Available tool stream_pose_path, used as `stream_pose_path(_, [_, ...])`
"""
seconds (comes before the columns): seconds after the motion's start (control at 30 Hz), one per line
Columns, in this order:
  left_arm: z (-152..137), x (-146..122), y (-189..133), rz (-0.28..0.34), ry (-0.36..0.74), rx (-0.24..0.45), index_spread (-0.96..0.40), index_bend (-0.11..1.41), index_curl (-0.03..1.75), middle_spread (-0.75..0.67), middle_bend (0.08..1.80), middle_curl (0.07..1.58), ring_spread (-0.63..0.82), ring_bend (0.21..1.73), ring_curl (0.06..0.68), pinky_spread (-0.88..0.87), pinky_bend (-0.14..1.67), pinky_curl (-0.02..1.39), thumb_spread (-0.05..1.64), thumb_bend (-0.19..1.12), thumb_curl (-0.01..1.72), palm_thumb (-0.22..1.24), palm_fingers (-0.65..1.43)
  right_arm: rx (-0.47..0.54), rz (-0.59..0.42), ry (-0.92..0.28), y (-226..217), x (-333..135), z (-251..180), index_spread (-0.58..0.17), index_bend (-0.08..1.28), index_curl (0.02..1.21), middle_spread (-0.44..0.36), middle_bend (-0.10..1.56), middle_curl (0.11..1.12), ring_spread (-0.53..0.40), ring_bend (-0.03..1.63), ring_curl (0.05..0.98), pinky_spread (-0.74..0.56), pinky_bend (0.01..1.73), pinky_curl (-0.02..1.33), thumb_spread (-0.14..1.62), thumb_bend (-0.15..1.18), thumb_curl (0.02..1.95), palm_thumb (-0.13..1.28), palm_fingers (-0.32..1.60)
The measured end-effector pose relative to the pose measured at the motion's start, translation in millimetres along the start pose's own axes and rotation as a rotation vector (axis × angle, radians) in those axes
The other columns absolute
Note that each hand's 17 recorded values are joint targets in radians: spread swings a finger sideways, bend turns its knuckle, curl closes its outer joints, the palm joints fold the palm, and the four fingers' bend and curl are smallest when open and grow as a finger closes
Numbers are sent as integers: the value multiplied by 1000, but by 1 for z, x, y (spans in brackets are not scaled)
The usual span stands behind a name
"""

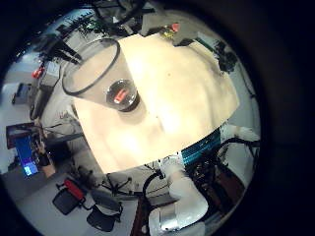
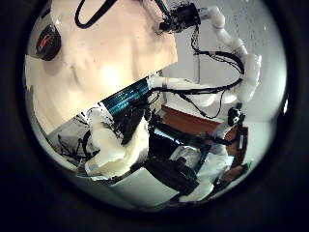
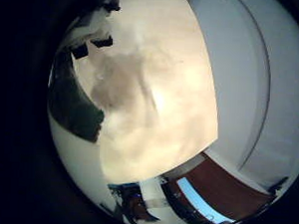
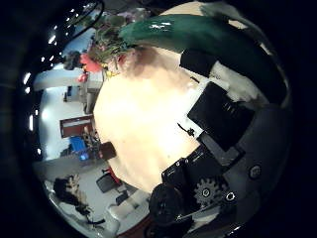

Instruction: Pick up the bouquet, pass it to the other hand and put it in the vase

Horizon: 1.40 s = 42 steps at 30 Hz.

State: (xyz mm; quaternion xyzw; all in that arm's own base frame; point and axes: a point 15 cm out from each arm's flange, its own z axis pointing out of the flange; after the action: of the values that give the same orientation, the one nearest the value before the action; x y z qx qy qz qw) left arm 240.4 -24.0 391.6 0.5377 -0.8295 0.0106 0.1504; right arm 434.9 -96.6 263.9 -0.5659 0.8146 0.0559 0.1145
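- The right hand (image 4: 213, 109) is clamped on the bouquet (image 4: 183, 30). In its thumb side palm view the wrapped stems run right across the palm, and one finger (image 4: 201, 61) rests against them.
- The blooms (image 4: 117, 45) stick out past the hand, above the table (image 4: 139, 119).
- The right little finger side palm view shows no clear flowers. There is only a blurred mass close to the palm with a dark patch beside it, over the tabletop, and I cannot tell what either is.
- I cannot tell how the fingers of the left hand (image 2: 169, 169) stand from what shows at the edge of its own views.
- The vase (image 1: 98, 69) stands upright on the table, below the left palm and well apart from the bouquet. The left little finger side palm view looks down its wide mouth, and only its base shows through the clear wall.
- The left thumb side palm view catches an arc of the vase rim and the vase's dark base. Unlike the other left view, it also shows the right hand held up beyond the far table edge.
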Motion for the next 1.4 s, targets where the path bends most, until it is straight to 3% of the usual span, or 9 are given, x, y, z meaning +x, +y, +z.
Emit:
stream_pose_path(0.47, [-16,-7,-5,-3,11,17,-24,197,401,409,183,285,578,458,205,541,186,266,1119,-22,317,334,103,193,-144,-330,46,-71,-135,-277,1090,978,-141,1350,826,-181,1494,612,-205,1470,481,910,68,881,1154,1138])
stream_pose_path(0.6, [-26,-7,-13,-8,79,36,-24,197,402,399,183,286,569,461,206,535,184,266,1119,-22,319,333,120,241,-207,-442,65,-96,-168,-268,1095,975,-138,1356,823,-179,1497,617,-206,1454,498,906,63,918,1157,1142])
stream_pose_path(0.77, [-30,3,-14,12,204,-33,-24,198,404,396,181,288,563,457,206,532,185,265,1119,-22,320,333,118,280,-295,-592,93,-126,-203,-260,1097,970,-134,1361,815,-177,1498,622,-208,1435,519,904,51,955,1153,1148])
stream_pose_path(0.87, [-33,9,-20,23,258,-23,-5,169,395,406,175,286,569,472,211,533,196,271,1120,-22,320,333,90,263,-346,-673,110,-143,-213,-257,1105,968,-133,1362,811,-176,1496,624,-209,1424,532,901,41,976,1147,1152])
stream_pose_path(1.0, [-44,25,-36,51,389,71,27,152,370,436,180,281,573,499,219,536,219,286,1111,-24,320,327,56,208,-424,-768,134,-164,-222,-253,1111,966,-132,1364,806,-175,1498,626,-211,1412,549,901,37,1002,1152,1152])
stream_pose_path(1.23, [-99,44,-62,61,695,338,54,151,337,452,199,291,573,526,223,536,240,302,1076,-27,318,313,41,211,-524,-827,162,-199,-237,-247,1120,957,-130,1368,799,-175,1498,628,-213,1394,577,901,23,1038,1155,1152])
stream_pose_path(1.4, [-129,55,-69,94,851,433,64,148,315,429,215,308,551,556,229,526,245,306,1032,-30,321,295,79,236,-573,-852,176,-216,-248,-244,1124,952,-130,1371,795,-175,1497,629,-216,1386,599,897,10,1059,1156,1152])
